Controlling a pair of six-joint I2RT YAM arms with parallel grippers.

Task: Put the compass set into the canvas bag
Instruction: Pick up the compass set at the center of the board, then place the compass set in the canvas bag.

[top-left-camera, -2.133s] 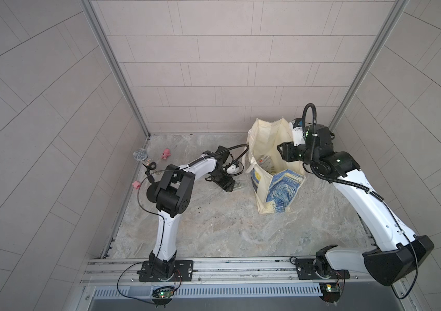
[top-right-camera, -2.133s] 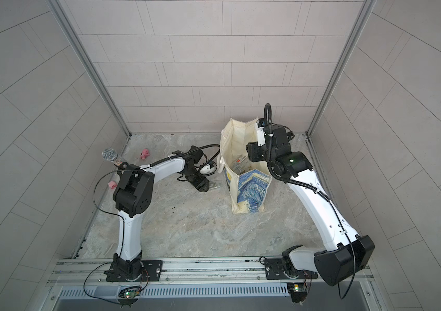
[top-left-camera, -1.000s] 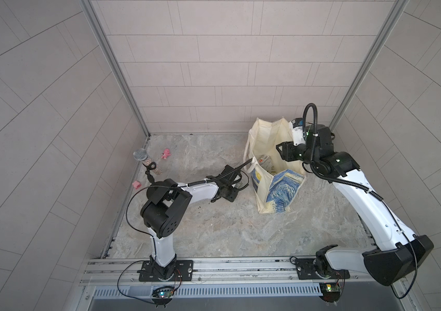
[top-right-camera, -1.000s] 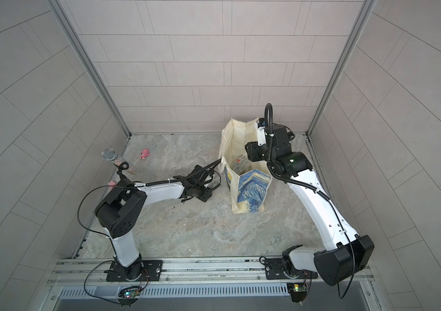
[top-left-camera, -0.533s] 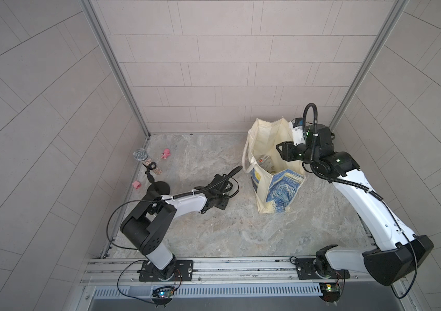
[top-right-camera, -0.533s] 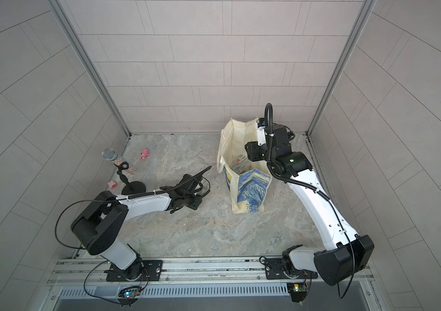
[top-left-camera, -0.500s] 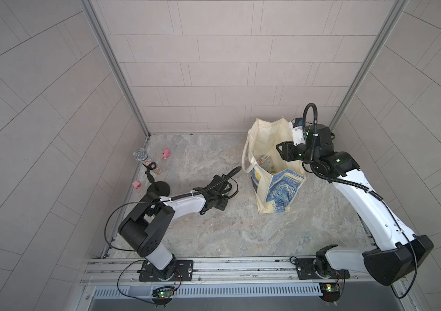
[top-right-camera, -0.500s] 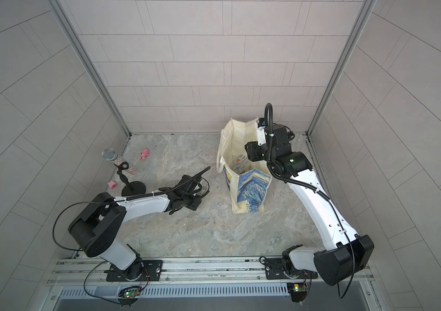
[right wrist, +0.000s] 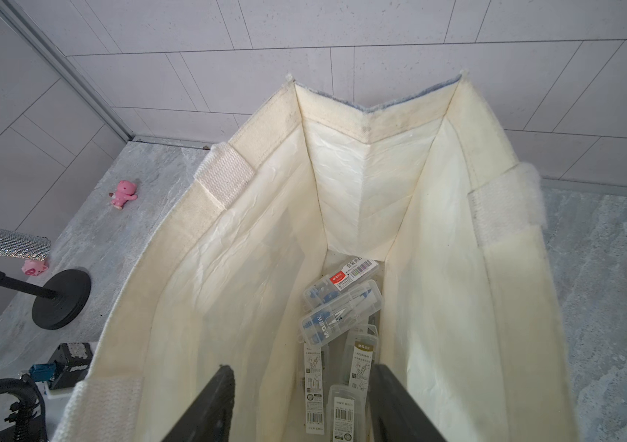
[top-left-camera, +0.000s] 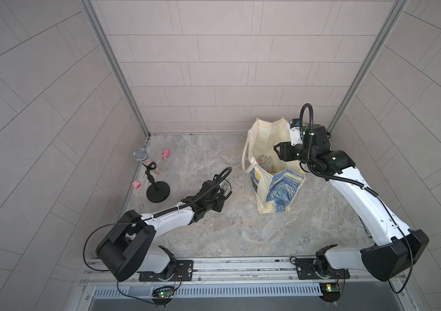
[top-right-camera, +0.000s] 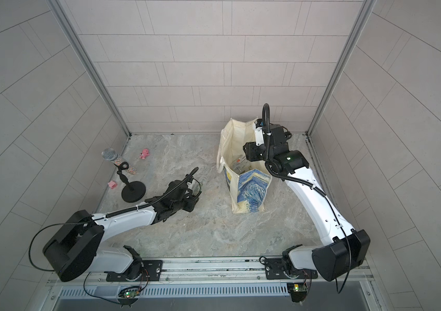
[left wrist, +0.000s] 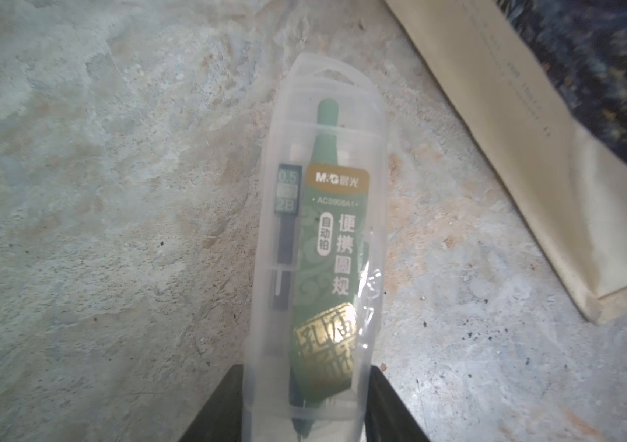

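judging by its clear case, the compass set (left wrist: 319,245) is rated light, stiff, slick; its end is clamped by the left gripper (left wrist: 304,386); right gripper (right wrist: 301,371) jaws parted, empty.

- The compass set (left wrist: 319,248) is a clear plastic case with a green printed card and a dark lead tube inside. Its lower end is clamped in the left hand (left wrist: 306,386), above the table (top-left-camera: 241,229) and near the bag's bottom corner.
- The canvas bag (top-left-camera: 281,188) stands upright at the table's back right, mouth open. It is cream with a blue-and-yellow swirl print, and similar cases (right wrist: 342,306) lie on its bottom.
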